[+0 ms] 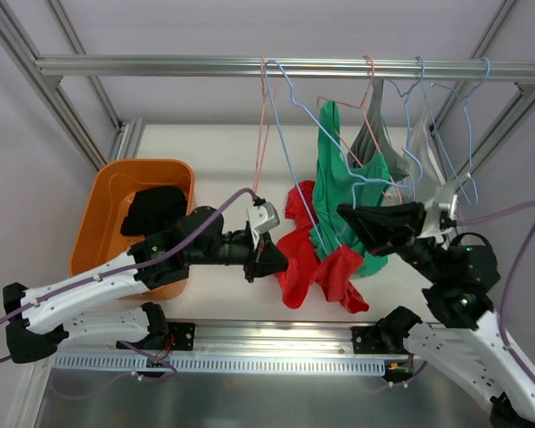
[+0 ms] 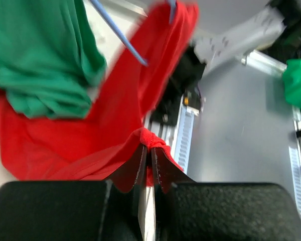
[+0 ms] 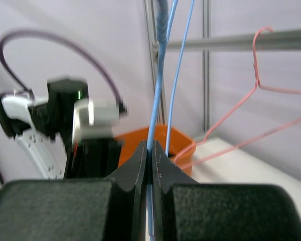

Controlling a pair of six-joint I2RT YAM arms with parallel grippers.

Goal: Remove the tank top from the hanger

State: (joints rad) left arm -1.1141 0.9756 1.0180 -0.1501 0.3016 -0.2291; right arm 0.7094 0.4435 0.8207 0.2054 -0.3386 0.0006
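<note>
Red tank top (image 1: 314, 267): soft knit, crumpled, draped low from a thin blue wire hanger (image 2: 118, 31) under the aluminium rail (image 1: 160, 65), touching a green garment (image 1: 339, 178).
Left gripper (image 2: 150, 150): black jaws pinched tight on a fold of the red fabric.
Right gripper (image 3: 150, 150): jaws clamped on the blue wire hanger.
Orange plastic bin (image 1: 107, 214), rounded, stood at left and held a black cloth (image 1: 153, 209).

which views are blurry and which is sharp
Top external: sharp, evenly lit. Left wrist: red top and blue hanger smeared, left claw on the cloth crisper. Right wrist: left arm behind is blurred, blue wire in the right claw soft.
</note>
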